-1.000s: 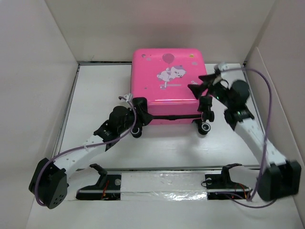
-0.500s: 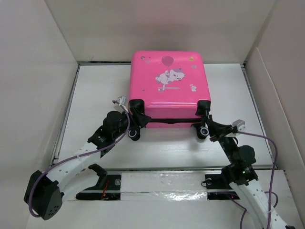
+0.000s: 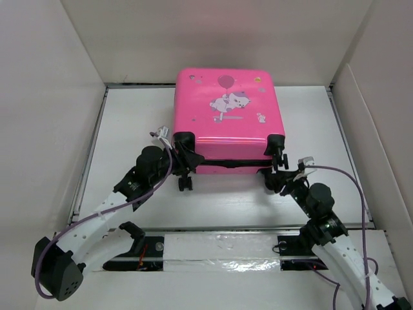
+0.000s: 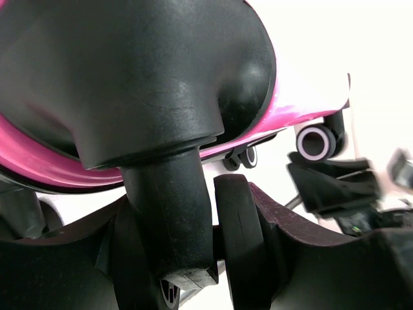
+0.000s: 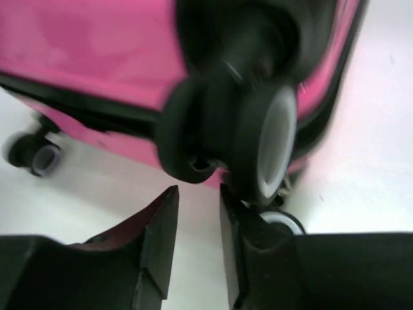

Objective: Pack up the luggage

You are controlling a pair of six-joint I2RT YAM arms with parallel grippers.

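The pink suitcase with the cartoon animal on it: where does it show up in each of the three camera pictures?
Top external: the bright pink hard-shell suitcase lies flat in the middle, printed side up.
Left wrist: only a pink strip of its shell shows, under a black wheel housing.
Right wrist: its pink shell fills the upper left.
Shared landmark: its black wheels, visible in every view.

the luggage [image 3: 222, 110] lies flat on the table [image 3: 129, 123] at 12 o'clock from my bases, its wheeled edge turned to 6 o'clock. my left gripper [image 3: 182, 150] sits at its 7 o'clock corner, fingers either side of the wheel stem [image 4: 168, 213] there. my right gripper [image 3: 279, 175] is at the 5 o'clock corner, just before the wheel [image 5: 258, 148], not around it
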